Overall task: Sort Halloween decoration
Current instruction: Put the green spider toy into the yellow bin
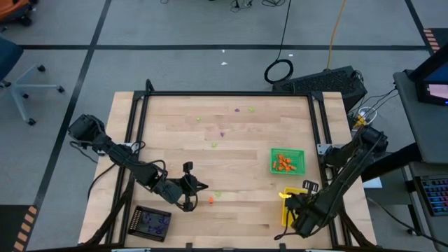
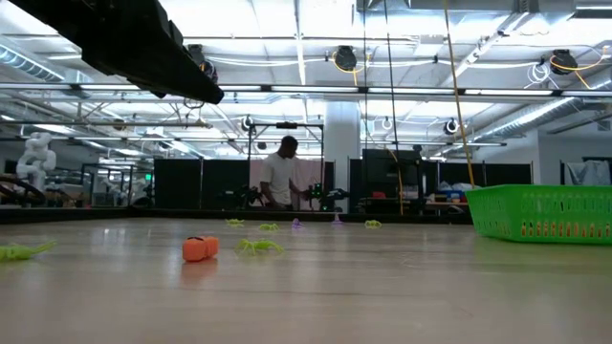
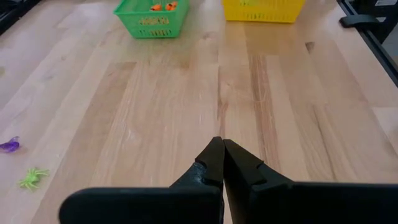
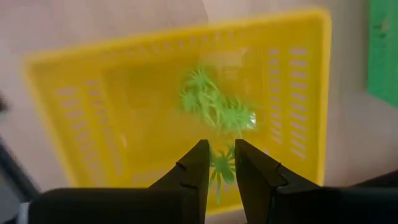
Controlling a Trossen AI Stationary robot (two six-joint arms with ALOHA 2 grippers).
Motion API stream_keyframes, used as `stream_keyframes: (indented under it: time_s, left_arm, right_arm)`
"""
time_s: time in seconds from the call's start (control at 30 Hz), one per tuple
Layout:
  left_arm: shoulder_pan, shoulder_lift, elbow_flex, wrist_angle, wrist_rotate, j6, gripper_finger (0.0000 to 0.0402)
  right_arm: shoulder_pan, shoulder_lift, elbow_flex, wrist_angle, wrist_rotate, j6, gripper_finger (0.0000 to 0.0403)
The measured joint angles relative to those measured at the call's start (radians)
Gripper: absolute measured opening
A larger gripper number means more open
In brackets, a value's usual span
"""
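Right gripper (image 4: 217, 163) is hanging above the yellow tray (image 4: 74, 143), fingers slightly parted, with a lime green spider (image 4: 219, 171) sitting in the gap between them; I cannot tell whether the pads are actually gripping it or whether it is lying in the tray below. More lime green spiders (image 4: 214, 102) are lying clustered in that tray.

Left gripper (image 3: 219, 163) is closed with tips touching, holding nothing, pointing across the bare wood toward the yellow tray (image 1: 285, 207). An orange trinket (image 1: 211, 200) is lying just beside it, on the side toward the yellow tray.

Remaining Halloween decoration: a few green and purple pieces (image 1: 222, 133) are lying scattered well apart from the yellow tray, toward the far edge of the table (image 1: 238, 168). The green tray (image 1: 288, 160), just beside the yellow one, is holding orange pieces. The black tray (image 1: 151, 222), across the table from the yellow tray, is holding purple ones.

Handling judgement: trinkets are probably very light, hard, smooth plastic, likely to skid or flick away under a pinch. Spider legs look thin and springy, so the body is the better hold. The orange one looks rounded; pinching across its middle seems best.

Pose: right arm is reaching over the yellow tray from the table edge, wrist pointing down. Left arm is stretching low and folded, wrist slanting down
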Motion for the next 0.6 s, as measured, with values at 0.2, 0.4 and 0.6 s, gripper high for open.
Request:
stream_keyframes:
  time_s: [0.2,0.4,0.6]
  left_arm:
    - [0.013,0.000,0.000,0.022,-0.008,-0.001,0.0006]
    - [0.014,0.000,0.000,0.031,-0.033,-0.002,0.0006]
    - [0.014,0.000,0.000,0.034,-0.088,-0.002,0.0006]
  right_arm:
    - [0.000,0.031,-0.048,0.016,-0.027,-0.001,0.0059]
    - [0.000,0.033,-0.065,0.042,-0.023,0.030,0.0077]
    - [0.000,0.019,-0.065,0.041,-0.025,0.030,0.0122]
